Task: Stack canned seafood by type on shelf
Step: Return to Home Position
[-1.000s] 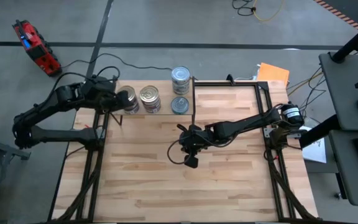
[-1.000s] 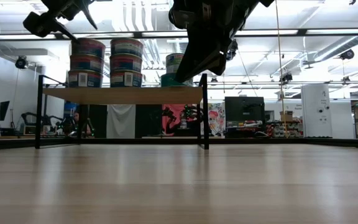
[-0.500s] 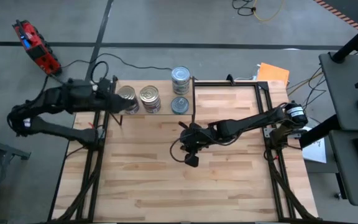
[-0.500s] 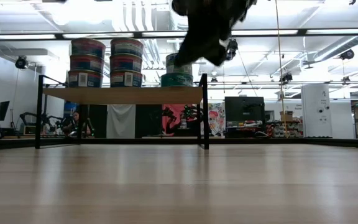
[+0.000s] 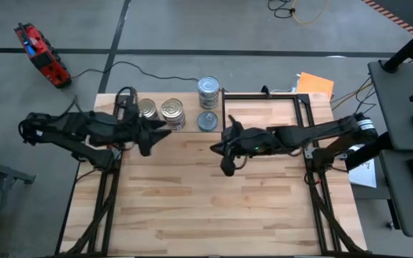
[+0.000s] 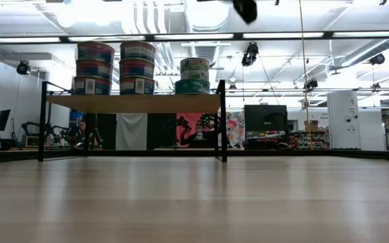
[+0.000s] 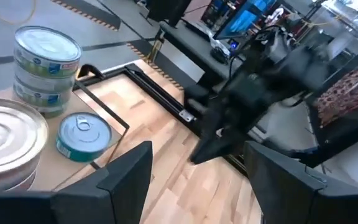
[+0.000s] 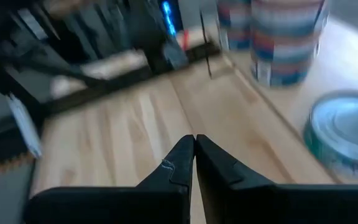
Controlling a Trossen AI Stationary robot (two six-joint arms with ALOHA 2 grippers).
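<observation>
The shelf (image 5: 192,127) (image 6: 134,102) stands at the table's far edge and carries the canned seafood. Two tall stacks with golden lids (image 5: 147,109) (image 5: 172,111) sit on its left part. A silver-lidded stack (image 5: 208,90) (image 7: 47,50) and a single bluish tin (image 5: 206,120) (image 7: 84,134) sit by its dark end panel. My left gripper (image 5: 155,135) (image 7: 197,165) hovers open just in front of the golden stacks and holds nothing. My right gripper (image 5: 226,166) (image 8: 194,149) is shut and empty, high above the table near the shelf's right end.
The butcher-block tabletop (image 5: 214,208) stretches bare in front of the shelf. A black frame rail (image 5: 264,96) runs along the far right edge. An orange sheet (image 5: 315,82) lies beyond the table's far right corner. Only a tip of my right gripper (image 6: 245,8) shows in the low view.
My left gripper has drawn back from the leftmost golden stack toward the table's near edge and a little right. My right gripper has risen almost out of the low view and shifted toward the far side. The tins have kept still.
</observation>
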